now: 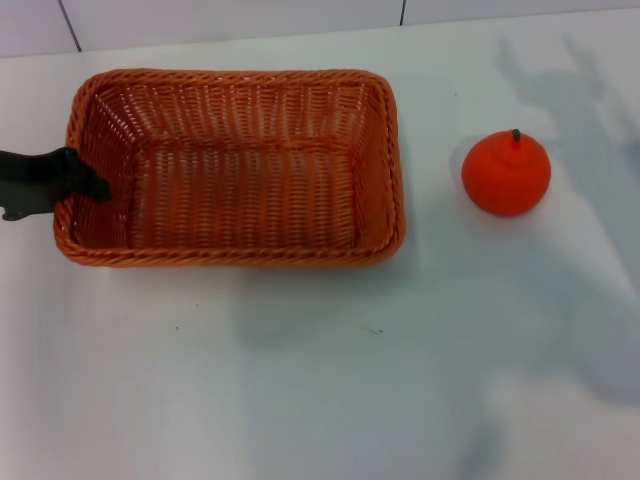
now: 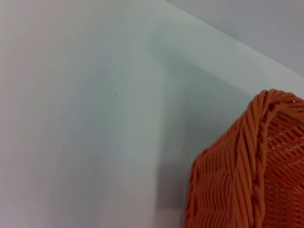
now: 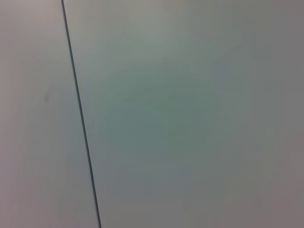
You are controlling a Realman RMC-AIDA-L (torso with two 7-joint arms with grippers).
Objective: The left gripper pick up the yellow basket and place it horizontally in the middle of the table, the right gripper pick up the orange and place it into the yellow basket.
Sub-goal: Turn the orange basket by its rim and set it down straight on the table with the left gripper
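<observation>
White table (image 1: 330, 390) fills the head view. At the far left, the left gripper (image 1: 75, 185) reaches over the short left rim of the yellow basket (image 1: 235, 165); whether its jaws grip the rim cannot be told. Well apart to the right sits the orange (image 1: 506, 173), stem up.

A pale panelled wall (image 1: 230, 20) with dark seams stands behind.
</observation>
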